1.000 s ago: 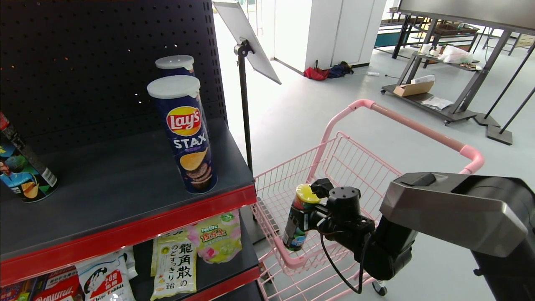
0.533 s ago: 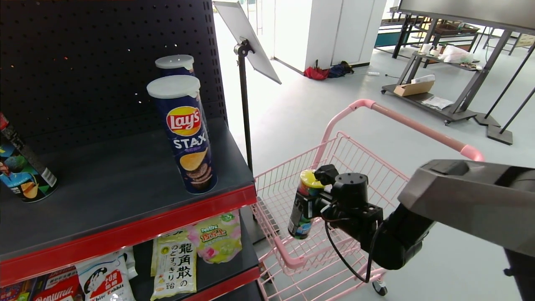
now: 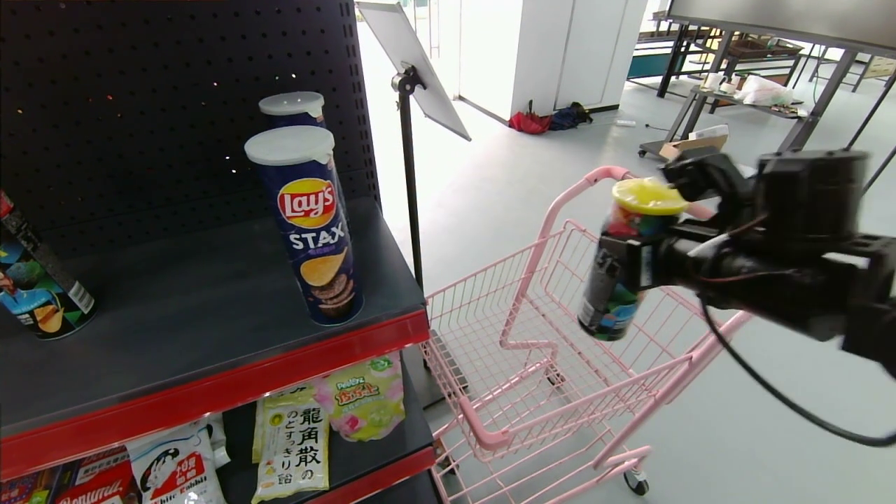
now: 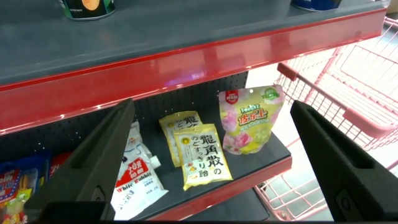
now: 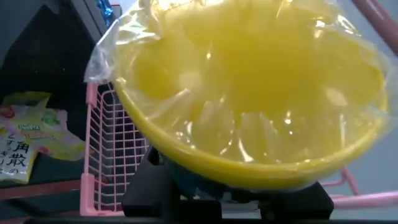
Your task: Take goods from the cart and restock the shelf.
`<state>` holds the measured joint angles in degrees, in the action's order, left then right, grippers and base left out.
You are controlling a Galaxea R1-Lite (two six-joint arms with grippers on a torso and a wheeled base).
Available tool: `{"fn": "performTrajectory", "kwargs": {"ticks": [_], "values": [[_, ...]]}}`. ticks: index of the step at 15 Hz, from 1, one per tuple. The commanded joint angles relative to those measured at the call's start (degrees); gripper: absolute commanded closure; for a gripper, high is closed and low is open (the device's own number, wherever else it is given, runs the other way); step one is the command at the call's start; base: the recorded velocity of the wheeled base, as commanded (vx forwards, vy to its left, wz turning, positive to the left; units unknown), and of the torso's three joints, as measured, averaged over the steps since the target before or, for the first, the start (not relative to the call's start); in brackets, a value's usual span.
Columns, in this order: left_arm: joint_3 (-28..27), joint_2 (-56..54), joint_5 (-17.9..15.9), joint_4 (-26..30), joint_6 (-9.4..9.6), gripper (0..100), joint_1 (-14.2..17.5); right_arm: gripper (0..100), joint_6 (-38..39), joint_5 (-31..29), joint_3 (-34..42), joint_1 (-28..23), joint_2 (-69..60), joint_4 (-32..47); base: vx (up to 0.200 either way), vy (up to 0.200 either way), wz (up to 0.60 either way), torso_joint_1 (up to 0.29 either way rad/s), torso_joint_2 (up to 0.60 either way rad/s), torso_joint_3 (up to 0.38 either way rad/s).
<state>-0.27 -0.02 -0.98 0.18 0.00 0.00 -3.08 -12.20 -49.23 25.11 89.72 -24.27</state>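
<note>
My right gripper (image 3: 633,262) is shut on a yellow-lidded chip can (image 3: 625,262) and holds it upright in the air above the pink cart (image 3: 560,329), level with its handle. The can's yellow lid (image 5: 249,87) sits close in front of the right wrist camera. On the dark shelf (image 3: 196,308) stand two tall blue chip cans (image 3: 308,224), one behind the other, near its right end. Another can (image 3: 38,287) stands farther left on the shelf. My left gripper (image 4: 211,155) is open, facing the lower shelf and its snack bags (image 4: 249,118).
The shelf has a red front edge (image 3: 231,381) and a pegboard back. Bare shelf space lies between the blue cans and the can at the left. A slim stand with a tilted panel (image 3: 409,140) rises between shelf and cart. Racks (image 3: 728,133) stand far behind.
My right gripper has lifted the yellow-lidded can up out of the cart basket and carried it to the right. The shelf goods have not moved.
</note>
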Motion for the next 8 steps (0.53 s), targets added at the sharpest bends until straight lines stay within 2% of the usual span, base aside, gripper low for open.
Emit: {"fn": "performTrajectory", "kwargs": {"ticks": [1,2,4,5,6,8], "values": [[0.0,0.02,0.01,-0.01,0.0,0,0.0,100,0.36,-1.42,3.0,-5.07,-30.75,21.99,0.0,0.0,0.0,0.0,0.0,0.0],[0.0,0.02,0.01,-0.01,-0.09,0,0.0,100,-0.43,-1.51,7.04,-8.94,-39.01,23.66,0.0,0.0,0.0,0.0,0.0,0.0],[0.0,0.02,0.01,-0.01,-0.09,0,0.0,100,-1.93,-0.54,8.09,-18.17,-48.24,37.1,0.0,0.0,0.0,0.0,0.0,0.0],[0.0,0.02,0.01,-0.01,-0.09,0,0.0,100,-1.66,0.43,8.18,-20.81,-50.7,42.2,0.0,0.0,0.0,0.0,0.0,0.0],[0.0,0.02,0.01,-0.01,0.0,0,0.0,100,-1.22,2.62,8.36,-22.65,-53.16,44.84,0.0,0.0,0.0,0.0,0.0,0.0],[0.0,0.02,0.01,-0.01,-0.09,0,0.09,100,-3.07,2.53,10.2,-23.53,-54.74,44.93,0.0,0.0,0.0,0.0,0.0,0.0]]}}
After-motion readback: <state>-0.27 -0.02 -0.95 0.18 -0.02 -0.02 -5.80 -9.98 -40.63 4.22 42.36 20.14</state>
